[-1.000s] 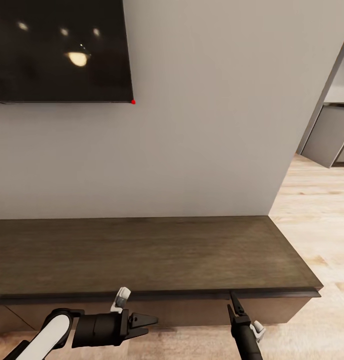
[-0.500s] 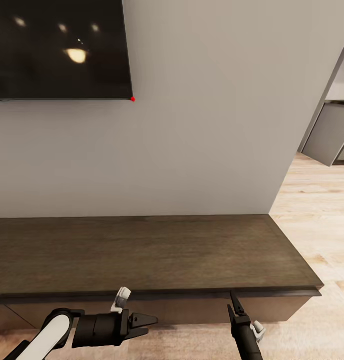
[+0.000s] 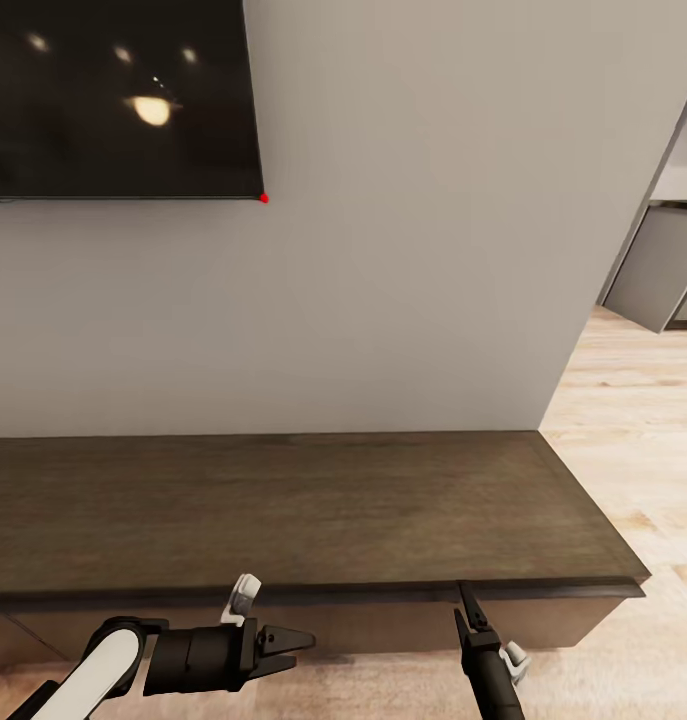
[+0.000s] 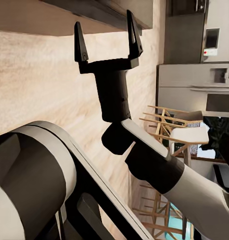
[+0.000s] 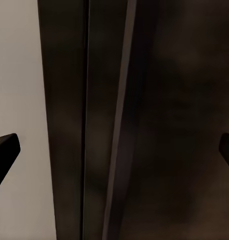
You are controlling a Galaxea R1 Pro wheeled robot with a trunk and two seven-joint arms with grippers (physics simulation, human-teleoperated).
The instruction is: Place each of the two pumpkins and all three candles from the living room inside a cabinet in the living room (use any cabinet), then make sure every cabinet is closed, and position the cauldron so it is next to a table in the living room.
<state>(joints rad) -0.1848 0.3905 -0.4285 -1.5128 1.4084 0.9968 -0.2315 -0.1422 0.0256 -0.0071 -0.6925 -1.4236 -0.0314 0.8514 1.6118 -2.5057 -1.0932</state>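
Observation:
The long, low dark-brown cabinet (image 3: pixel 283 505) runs along the grey wall, its drawer fronts (image 3: pixel 383 615) flush and shut. Held upright, my right gripper (image 3: pixel 466 612) is open with its tips just below the cabinet's front lip; it also appears open from the left wrist view (image 4: pixel 107 40). The right wrist view looks at the dark lip (image 5: pixel 109 125) from close up, with one fingertip (image 5: pixel 5 147) at each side. Lower left, my left gripper (image 3: pixel 301 645) points right in front of the drawer fronts, open and holding nothing. Pumpkins, candles and cauldron are out of view.
A dark TV (image 3: pixel 118 95) hangs on the wall above the cabinet. To the right a doorway opens onto grey kitchen units (image 3: pixel 658 265) over light wood floor (image 3: pixel 643 440). The left wrist view takes in wooden chairs (image 4: pixel 179 127) and kitchen appliances (image 4: pixel 194 87).
The whole picture has shifted a little, so the camera moved slightly. Both arms and grippers hold their poses.

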